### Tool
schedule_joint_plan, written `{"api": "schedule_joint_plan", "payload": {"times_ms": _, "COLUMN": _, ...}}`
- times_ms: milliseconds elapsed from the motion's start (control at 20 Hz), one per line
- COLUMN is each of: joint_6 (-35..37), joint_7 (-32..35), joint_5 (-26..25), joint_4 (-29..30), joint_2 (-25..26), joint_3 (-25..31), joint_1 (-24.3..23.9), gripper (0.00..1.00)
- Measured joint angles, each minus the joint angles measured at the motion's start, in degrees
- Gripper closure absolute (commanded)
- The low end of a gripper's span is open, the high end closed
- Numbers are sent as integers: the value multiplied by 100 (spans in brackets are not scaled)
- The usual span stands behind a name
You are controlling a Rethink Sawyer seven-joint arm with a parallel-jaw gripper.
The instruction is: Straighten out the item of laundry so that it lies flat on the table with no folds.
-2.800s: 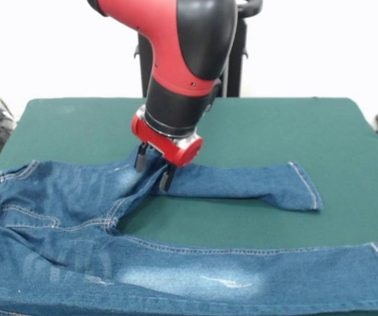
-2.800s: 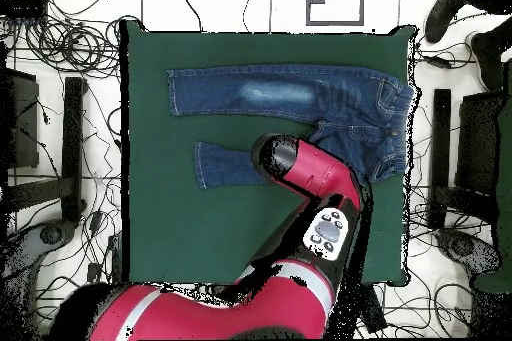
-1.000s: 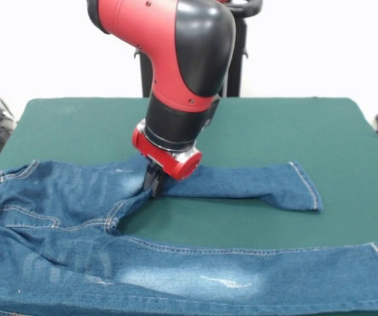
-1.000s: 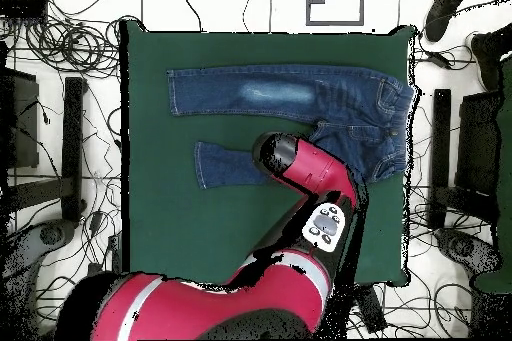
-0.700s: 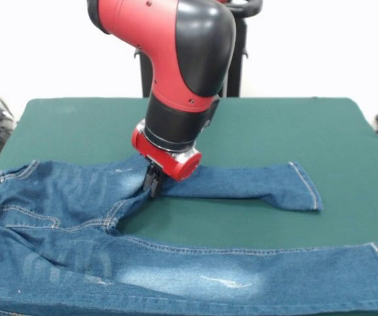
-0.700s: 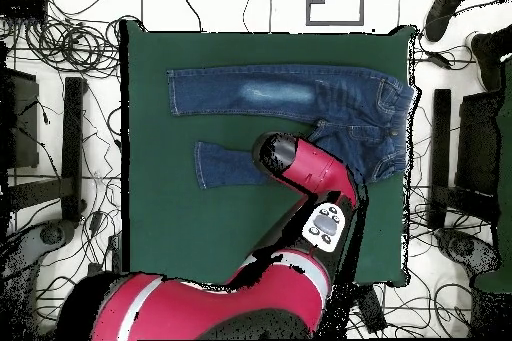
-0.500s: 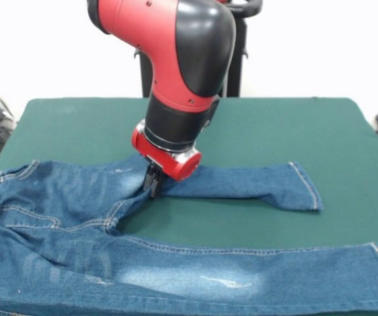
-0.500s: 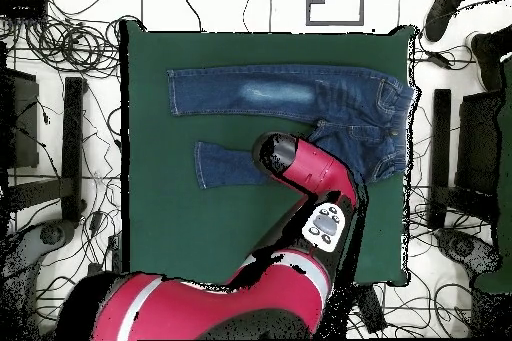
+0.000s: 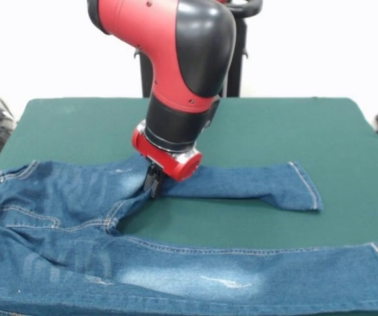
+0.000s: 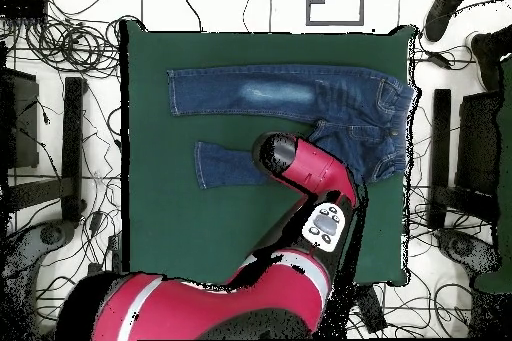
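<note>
Gripper: the gripper [image 9: 153,186] is down on the jeans [image 9: 77,217], fingers pinched together on a ridge of denim at the top of the shorter, folded leg.
Jeans: spread across the table [image 9: 274,125]; crotch just beside the gripper, long leg lying flat, well apart from it.

The red and black arm [image 9: 176,59] reaches down from above, its thick wrist tilted slightly. At its lower end the claw [image 9: 153,184] points downward, its dark fingers pressed close together with no gap visible. From overhead, the arm [image 10: 310,182] hides the claw entirely.
</note>
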Motion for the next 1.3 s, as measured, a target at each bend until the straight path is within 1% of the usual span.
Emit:
{"api": "schedule_joint_plan", "payload": {"times_ms": 450, "joint_6": -89, "joint_7": 0, "joint_5": 93, "joint_4": 1, "joint_2": -8, "joint_3": 199, "joint_1": -73, "gripper": 100}}
{"api": "schedule_joint_plan", "payload": {"times_ms": 950, "joint_6": -89, "joint_7": 0, "joint_5": 188, "joint_4": -105, "joint_2": 8, "joint_3": 207, "joint_1": -22, "gripper": 100}}
{"api": "schedule_joint_plan", "payload": {"times_ms": 1300, "joint_6": -88, "joint_7": 0, "joint_5": 404, "joint_4": -237, "joint_2": 27, "joint_3": 204, "joint_1": 74, "gripper": 100}}
